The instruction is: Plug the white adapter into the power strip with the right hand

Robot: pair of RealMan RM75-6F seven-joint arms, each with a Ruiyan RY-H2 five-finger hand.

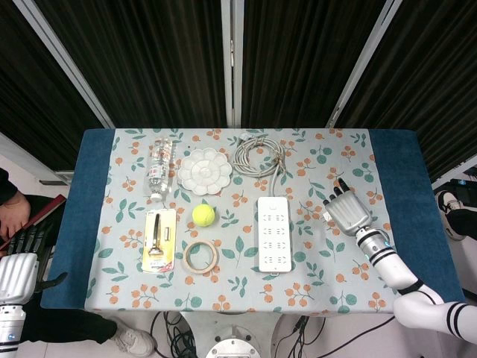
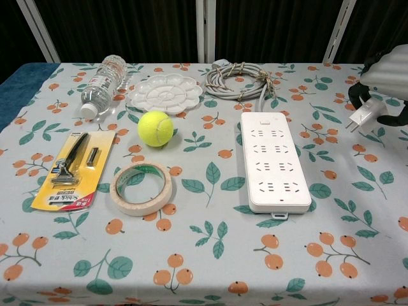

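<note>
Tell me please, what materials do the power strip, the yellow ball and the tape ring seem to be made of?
Power strip: probably hard plastic, smooth white with a faint sheen and moulded socket holes.
Yellow ball: a fuzzy, felt-like cover with a matte look; likely a tennis ball.
Tape ring: looks like paper or masking tape, dull beige, wound around a green inner core.

Tennis ball point(image 2: 155, 127) lies between paint palette point(image 2: 165, 94) and tape roll point(image 2: 141, 188)
</note>
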